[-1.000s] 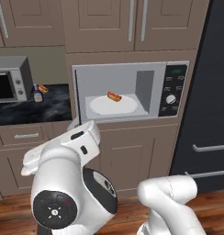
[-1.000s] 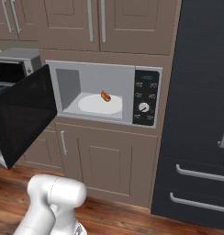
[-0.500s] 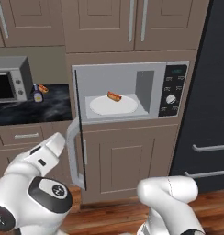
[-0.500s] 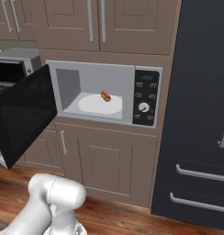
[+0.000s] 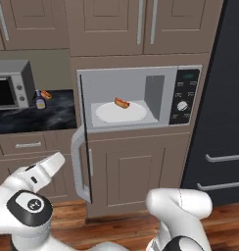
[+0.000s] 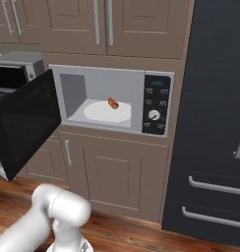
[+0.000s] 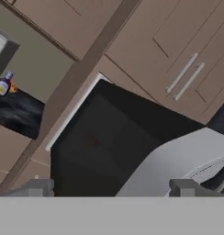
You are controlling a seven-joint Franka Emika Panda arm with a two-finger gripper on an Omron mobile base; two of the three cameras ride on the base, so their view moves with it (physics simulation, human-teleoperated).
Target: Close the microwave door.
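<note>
The microwave (image 5: 141, 98) (image 6: 112, 101) is built in under brown cabinets, with a small sausage (image 5: 122, 102) on its white plate (image 5: 121, 112). The microwave door (image 6: 26, 123) stands swung wide open to the left. The left base view shows it edge-on, its curved silver handle (image 5: 76, 162) facing outward. My arm (image 5: 28, 206) sits low, to the left of the door. In the hand view my gripper (image 7: 114, 188) faces the door's dark glass (image 7: 95, 142), the grey handle (image 7: 182, 156) at the right. Its fingertips (image 7: 40, 187) are wide apart, open, holding nothing.
A smaller silver countertop oven (image 5: 11, 90) and a small bottle (image 5: 39, 100) stand on the dark counter (image 5: 38, 117) left of the microwave. A tall black fridge (image 5: 224, 122) fills the right. Brown cabinet doors (image 5: 136, 166) sit below, above a wooden floor.
My arm has swung down and to the left, out of the view's middle into its lower left corner. The door stays wide open at the same angle.
</note>
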